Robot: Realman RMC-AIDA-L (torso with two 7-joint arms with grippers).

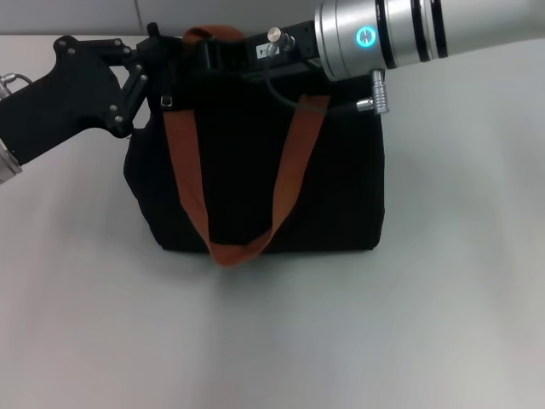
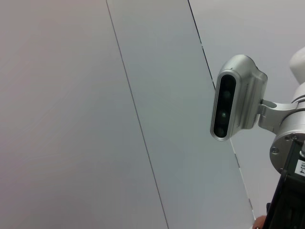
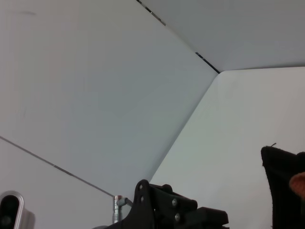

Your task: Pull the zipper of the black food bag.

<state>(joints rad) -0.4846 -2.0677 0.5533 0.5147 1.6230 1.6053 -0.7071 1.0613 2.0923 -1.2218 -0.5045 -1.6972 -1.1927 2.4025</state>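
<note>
The black food bag (image 1: 238, 183) stands upright in the middle of the table, with one orange-brown strap (image 1: 186, 170) hanging down its front. My left gripper (image 1: 156, 44) reaches in from the left to the bag's top left corner. My right gripper (image 1: 213, 53) comes in from the right along the bag's top edge, partly in front of the other strap loop (image 1: 213, 34). The zipper is hidden behind the grippers. In the right wrist view a corner of the bag (image 3: 282, 186) and the left gripper's black body (image 3: 167, 210) show.
The white table (image 1: 443, 307) spreads around the bag on all sides. A pale panelled wall (image 2: 95, 119) stands behind it. The right arm's silver wrist camera (image 2: 236, 98) shows in the left wrist view.
</note>
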